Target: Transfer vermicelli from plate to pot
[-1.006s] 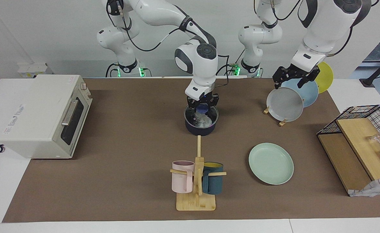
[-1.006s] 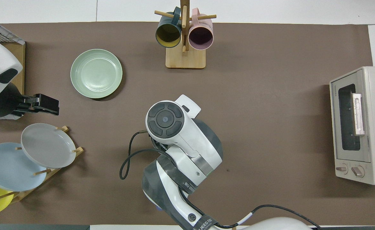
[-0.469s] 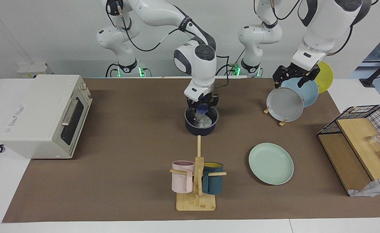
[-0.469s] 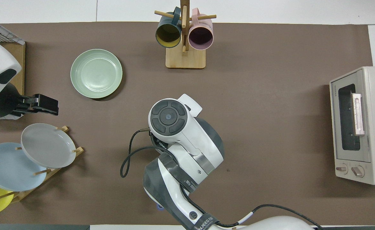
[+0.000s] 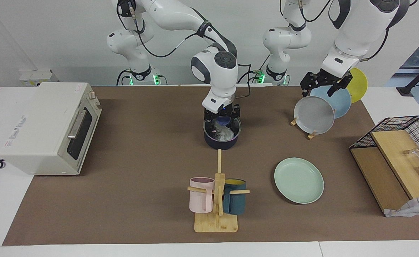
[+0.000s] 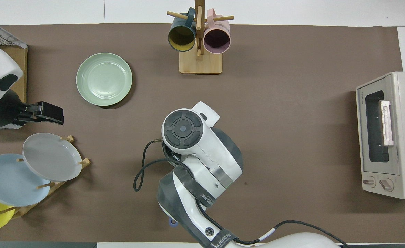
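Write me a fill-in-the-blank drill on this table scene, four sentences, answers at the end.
1. The noodles lie in the ____.
2. The green plate holds ____.
3. The right tool is over the ____.
4. The left tool waits over the rack of ____.

Answers: pot; nothing; pot; plates

Right arm: you have it reaching from its base to mid-table, wrist bent straight down.
Right gripper (image 5: 221, 119): pointing down, fingers apart, tips low.
Left arm: you have it waiting at its own end of the worktop, near the robots' edge, elbow high.
Left gripper (image 5: 321, 85): raised, tilted down; finger state unclear.
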Controlling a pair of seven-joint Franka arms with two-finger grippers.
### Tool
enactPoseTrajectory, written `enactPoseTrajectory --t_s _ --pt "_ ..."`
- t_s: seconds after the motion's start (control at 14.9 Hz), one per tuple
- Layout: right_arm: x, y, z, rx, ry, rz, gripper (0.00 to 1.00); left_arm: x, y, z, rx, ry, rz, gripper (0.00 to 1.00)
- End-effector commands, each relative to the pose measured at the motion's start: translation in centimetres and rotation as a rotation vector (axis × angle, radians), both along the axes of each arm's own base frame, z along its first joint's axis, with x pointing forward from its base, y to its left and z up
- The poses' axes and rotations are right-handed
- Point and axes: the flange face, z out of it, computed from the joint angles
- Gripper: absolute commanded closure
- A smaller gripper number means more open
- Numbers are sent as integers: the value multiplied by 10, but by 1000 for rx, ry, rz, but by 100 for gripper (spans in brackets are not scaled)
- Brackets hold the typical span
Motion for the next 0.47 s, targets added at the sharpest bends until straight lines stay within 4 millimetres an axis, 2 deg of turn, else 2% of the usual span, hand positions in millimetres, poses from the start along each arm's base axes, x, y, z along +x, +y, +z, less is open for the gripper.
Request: enactPoseTrajectory --t_s 0.0,0.13,0.27,0.4 --pt "12 -28 47 4 -35 1 0 -6 3 4 -13 1 8 0" --pt "18 -59 75 -21 -21 46 0 -7 3 4 -11 1 10 0" --pt "33 -117 101 -47 10 31 0 -6 6 3 -11 1 13 0" --pt "44 -180 137 -45 10 -7 0 -6 6 3 -11 2 15 0"
